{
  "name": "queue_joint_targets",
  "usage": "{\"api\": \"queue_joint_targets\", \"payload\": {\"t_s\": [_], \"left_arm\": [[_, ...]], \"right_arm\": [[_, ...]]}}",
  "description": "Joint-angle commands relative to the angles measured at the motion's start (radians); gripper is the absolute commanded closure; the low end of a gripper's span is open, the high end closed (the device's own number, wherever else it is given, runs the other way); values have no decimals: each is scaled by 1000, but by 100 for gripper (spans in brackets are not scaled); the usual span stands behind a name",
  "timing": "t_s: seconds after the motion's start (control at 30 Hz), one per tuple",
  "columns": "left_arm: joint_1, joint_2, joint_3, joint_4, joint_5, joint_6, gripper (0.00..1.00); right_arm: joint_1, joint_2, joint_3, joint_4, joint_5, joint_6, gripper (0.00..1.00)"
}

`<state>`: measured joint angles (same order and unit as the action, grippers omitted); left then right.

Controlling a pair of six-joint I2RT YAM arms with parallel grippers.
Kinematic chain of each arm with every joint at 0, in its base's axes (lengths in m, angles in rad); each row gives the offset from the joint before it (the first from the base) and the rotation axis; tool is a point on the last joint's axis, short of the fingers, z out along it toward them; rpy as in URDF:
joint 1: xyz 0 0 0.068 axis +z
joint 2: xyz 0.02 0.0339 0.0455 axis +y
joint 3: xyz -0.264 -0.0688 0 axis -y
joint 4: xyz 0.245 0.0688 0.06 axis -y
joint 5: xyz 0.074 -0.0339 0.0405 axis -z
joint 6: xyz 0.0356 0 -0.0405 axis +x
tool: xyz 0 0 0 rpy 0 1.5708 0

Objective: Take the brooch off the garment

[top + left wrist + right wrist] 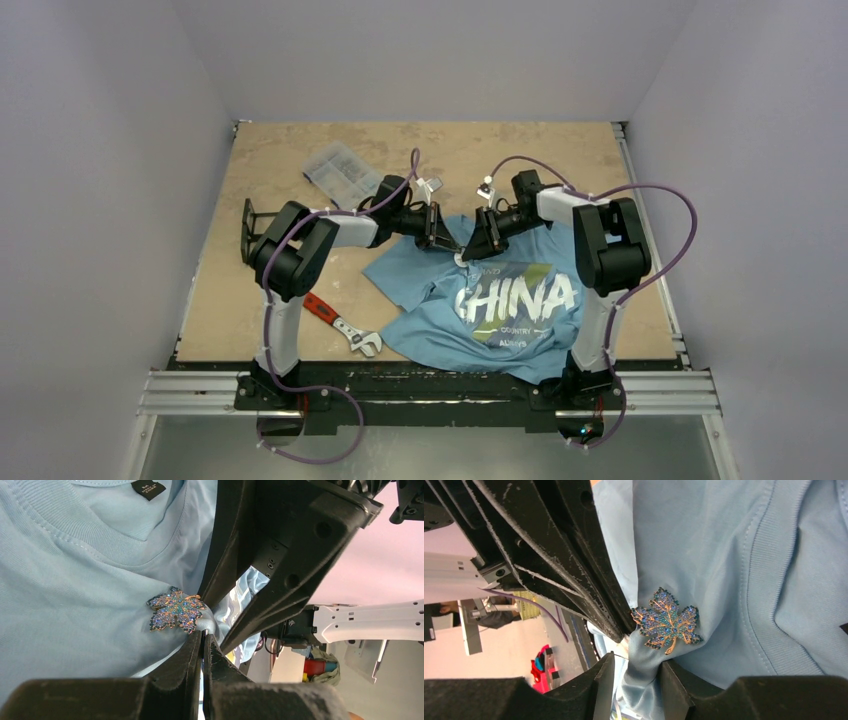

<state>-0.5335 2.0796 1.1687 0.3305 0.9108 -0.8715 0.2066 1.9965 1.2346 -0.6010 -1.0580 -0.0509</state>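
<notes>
The garment (pixel 520 300), a light blue T-shirt with white "CHINA" lettering, lies crumpled at the table's front right. The brooch (pixel 176 612), a jewelled blue maple leaf with gold edging, is pinned just below the collar; it also shows in the right wrist view (pixel 667 621). Both grippers meet over the collar. My left gripper (pixel 205 636) is shut on a small fold of the cloth right beside the brooch. My right gripper (pixel 636 672) stands with its jaws apart around a bunched fold of the shirt just under the brooch. The brooch is hidden in the top view.
A red-handled adjustable wrench (pixel 340 322) lies left of the shirt near the front edge. A clear plastic box of small parts (pixel 340 168) sits at the back left. A black stand (pixel 247 230) is at the table's left edge.
</notes>
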Motion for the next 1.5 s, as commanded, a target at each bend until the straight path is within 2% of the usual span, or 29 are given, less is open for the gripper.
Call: {"api": "queue_joint_targets", "payload": {"t_s": [0.0, 0.2, 0.37, 0.63, 0.87, 0.97, 1.07, 1.17, 1.27, 1.47], "left_arm": [[-2, -21, 26, 13, 10, 34, 100], [1, -39, 45, -128, -20, 92, 100], [2, -38, 83, -249, -43, 66, 100], [3, -22, 45, -55, 21, -103, 100], [3, -10, 50, -49, 37, -133, 100], [4, -6, 59, -70, 34, -130, 100], [7, -20, 57, -77, 36, -114, 78], [34, -86, 10, -65, -7, -62, 64], [88, -177, -44, -77, -64, 34, 58], [117, -315, -57, -272, -78, 365, 59]], "right_arm": [[10, -17, 47, -94, -11, -118, 58], [-31, -28, 62, -114, -13, -131, 52], [-31, -47, 62, -132, 1, -160, 49], [-29, -67, -1, -61, 29, -130, 50], [-27, -66, -9, -27, -13, -110, 68], [-27, -71, -12, -19, -24, -112, 84], [-28, -73, -15, -20, -35, -118, 100], [-28, -66, -7, -50, -48, -151, 100], [-29, -70, -6, -69, -56, -171, 100], [-30, -62, -5, -65, -103, -166, 100]]}}
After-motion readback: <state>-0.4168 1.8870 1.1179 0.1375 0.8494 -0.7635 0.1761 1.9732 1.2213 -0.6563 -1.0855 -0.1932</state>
